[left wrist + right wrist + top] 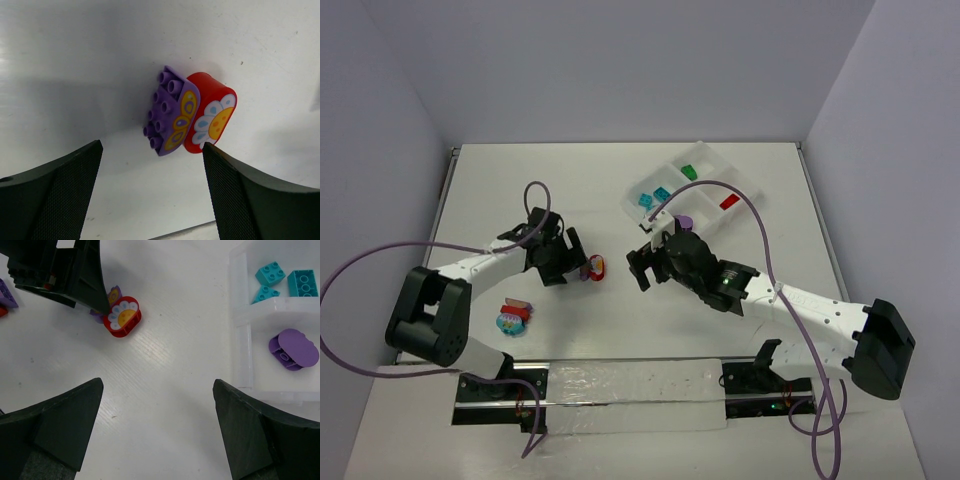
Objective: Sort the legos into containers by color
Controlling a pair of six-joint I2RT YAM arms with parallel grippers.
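Bricks under watch: a purple brick [167, 112] and a red brick [212, 117] lie on their sides on the counter [165, 355], left of centre, touching flank to flank. In the left wrist view we see the purple brick's studs pointing toward that view's left edge. Its long axis runs near-vertical in frame, slightly tilted. The red brick's long axis lies parallel, with its daisy-printed end toward the camera.

Left tool [151, 150] is just short of the pair, fingers wide apart, gripping nothing. Right tool [158, 385] is also spread wide, over bare counter between the pair and the clear tray [242, 320].

Three teal bricks [270, 275] sit in one tray compartment and a second purple brick [295, 350] in the next. A green brick [689, 171] and a second red brick [729, 202] occupy the other two compartments. A multicoloured clump [512, 315] lies well apart, near the left arm's base.
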